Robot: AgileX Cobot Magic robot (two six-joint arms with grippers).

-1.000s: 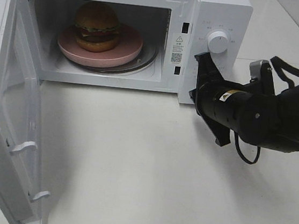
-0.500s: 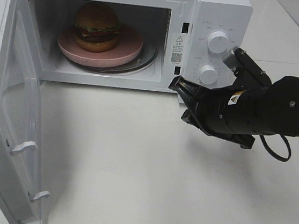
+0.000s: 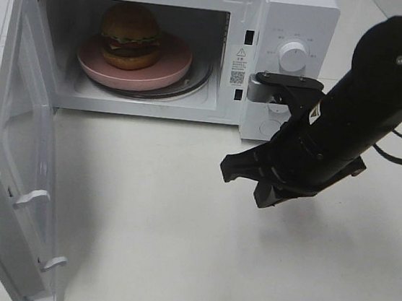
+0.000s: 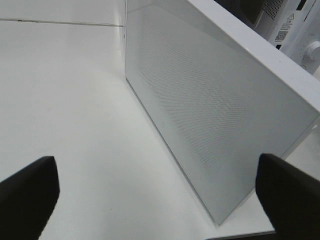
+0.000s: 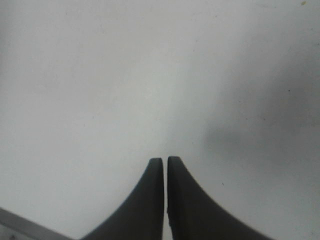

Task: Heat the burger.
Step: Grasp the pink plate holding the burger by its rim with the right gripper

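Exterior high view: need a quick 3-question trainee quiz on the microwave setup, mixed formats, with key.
1. True or false: the door of the microwave stands open.
2. The burger sits on: A) the table, B) the pink plate inside the microwave, C) the top of the microwave.
3. Which has its jaws together, the left gripper or the right gripper?

Key:
1. True.
2. B.
3. The right gripper. The left gripper's jaws are spread wide, and neither holds anything.
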